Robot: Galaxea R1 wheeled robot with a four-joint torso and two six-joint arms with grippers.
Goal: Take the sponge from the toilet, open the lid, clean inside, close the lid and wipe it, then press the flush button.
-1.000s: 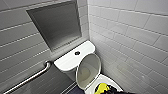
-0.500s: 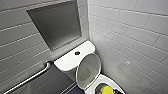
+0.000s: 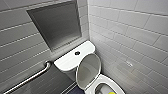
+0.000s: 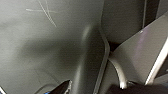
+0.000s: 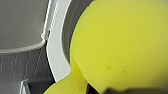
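The white toilet (image 3: 72, 61) stands against the tiled back wall. Its lid (image 3: 88, 68) is raised and leans toward the tank. Below it the seat rim (image 3: 106, 81) rings the open bowl. A bit of the yellow-green sponge (image 3: 111, 93) shows over the bowl at the head view's bottom edge. In the right wrist view the sponge (image 5: 120, 45) looms large beside the white seat rim (image 5: 56, 55), and my right gripper (image 5: 117, 90) is shut on it. My left gripper (image 4: 96, 90) is open and holds nothing, facing grey surfaces. A dark flush button (image 3: 77, 53) sits on the tank top.
A metal grab bar (image 3: 30, 78) runs along the left wall beside the tank. A recessed grey niche (image 3: 57, 25) sits in the wall above the tank. Tiled wall closes in on the right of the toilet, and dark floor lies to its left.
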